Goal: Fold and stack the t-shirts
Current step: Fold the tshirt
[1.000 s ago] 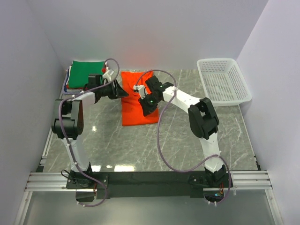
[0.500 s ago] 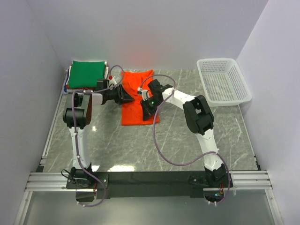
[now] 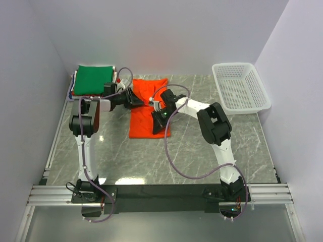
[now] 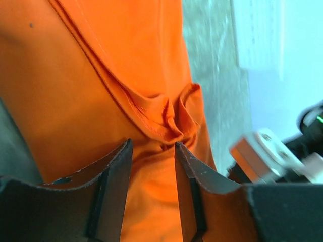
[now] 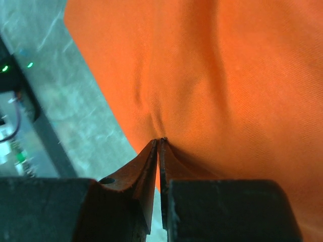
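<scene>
The orange t-shirt lies on the grey table, folded into a long strip. Its long side runs from the far wall back toward the arms, leaning a little. The left gripper is at the shirt's far left edge and is part open at a bunched-up fold. The right gripper is just across the shirt from it and is shut on the cloth near the front edge. A green t-shirt sits on a pile to the left of the left gripper
</scene>
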